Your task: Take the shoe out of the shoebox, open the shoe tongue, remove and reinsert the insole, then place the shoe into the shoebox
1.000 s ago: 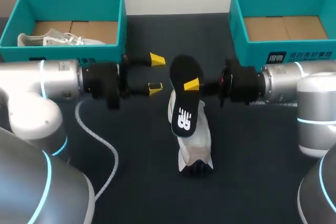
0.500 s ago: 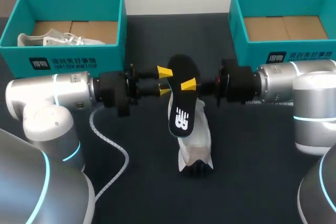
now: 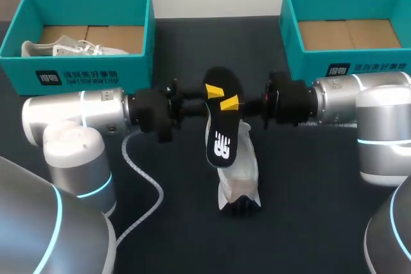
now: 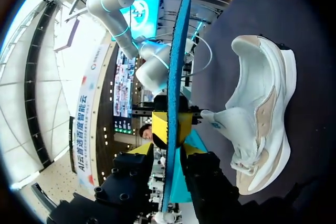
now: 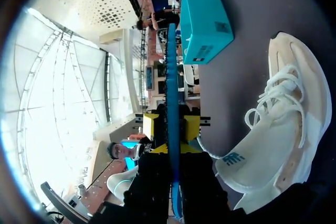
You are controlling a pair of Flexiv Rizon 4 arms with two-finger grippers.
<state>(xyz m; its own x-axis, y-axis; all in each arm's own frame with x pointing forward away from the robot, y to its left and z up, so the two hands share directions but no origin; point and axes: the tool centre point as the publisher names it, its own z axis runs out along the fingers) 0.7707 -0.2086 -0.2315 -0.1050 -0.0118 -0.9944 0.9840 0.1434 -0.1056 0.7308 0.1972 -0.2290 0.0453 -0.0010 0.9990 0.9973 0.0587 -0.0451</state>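
Above the white shoe (image 3: 241,171), your right jaws pinch the black insole (image 3: 223,126); your left jaws sit apart around it.

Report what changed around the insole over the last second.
The left gripper swept right, in to the insole, and narrowed. Its fingers now straddle the insole's upper end, and the left wrist view shows gaps, so nothing was newly gripped. The right gripper stayed shut on the insole, holding it above the shoe, which did not move.
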